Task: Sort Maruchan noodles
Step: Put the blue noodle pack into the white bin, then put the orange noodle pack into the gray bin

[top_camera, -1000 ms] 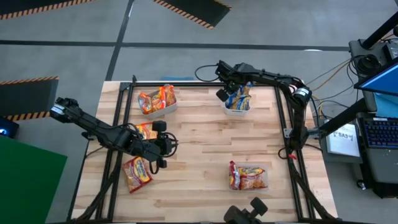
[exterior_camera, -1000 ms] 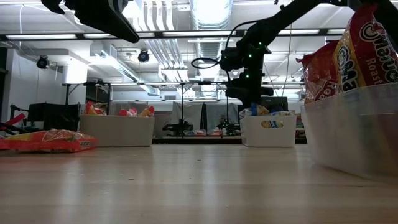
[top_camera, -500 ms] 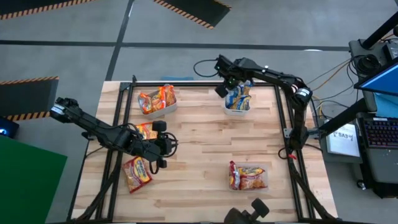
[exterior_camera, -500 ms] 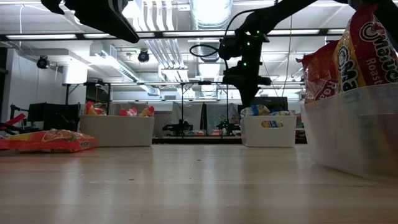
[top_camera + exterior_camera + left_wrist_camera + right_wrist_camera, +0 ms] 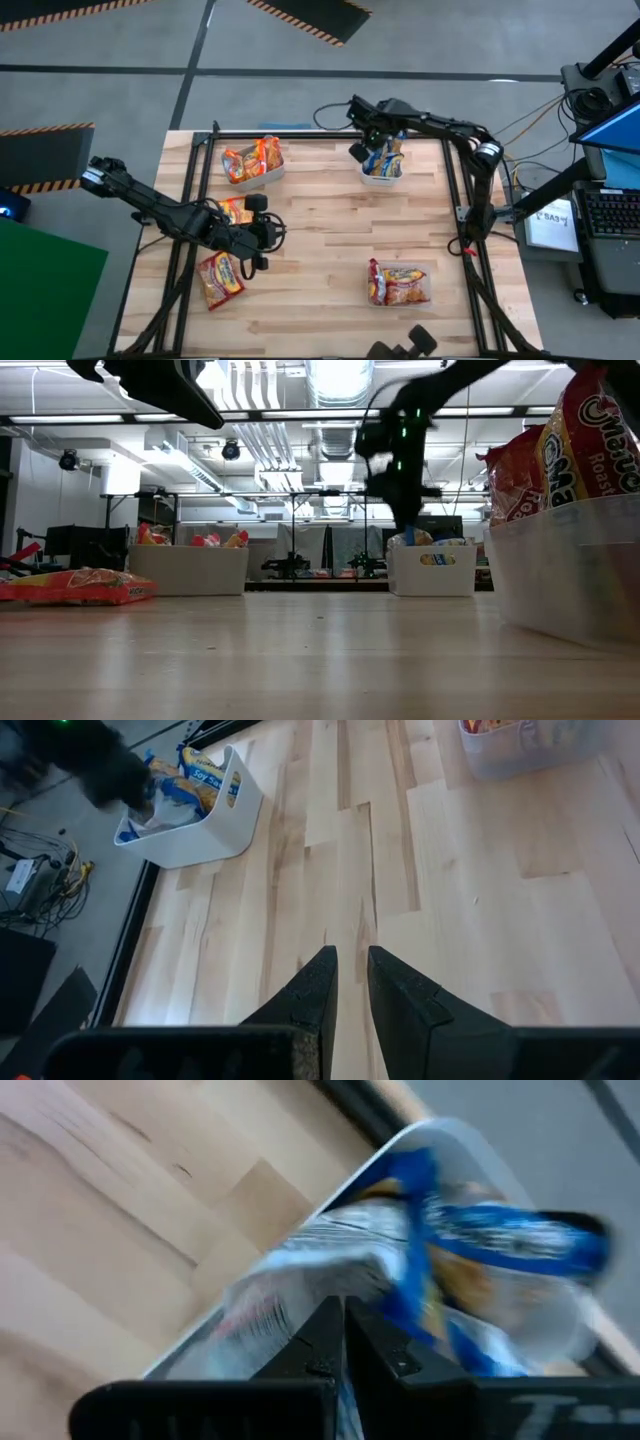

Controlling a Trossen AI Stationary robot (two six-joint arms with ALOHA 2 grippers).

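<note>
Maruchan noodles sit in several spots on your desk [image 5: 330, 250]: orange packets [image 5: 252, 158] in the far-left white bin [image 5: 262, 178], blue-and-yellow packets [image 5: 384, 158] in the far-right white bin [image 5: 380, 179], red packets [image 5: 398, 283] in a clear bin [image 5: 400, 298] near the front, and one loose packet [image 5: 220, 278] lying flat at the front left. Another orange packet [image 5: 236, 209] shows just beside the left arm. Your right claw [image 5: 360, 152] hangs at the edge of the blue bin, clenched, gripping nothing. Your left claw [image 5: 347, 982] hovers above bare wood, fingers nearly together, nothing between them.
</note>
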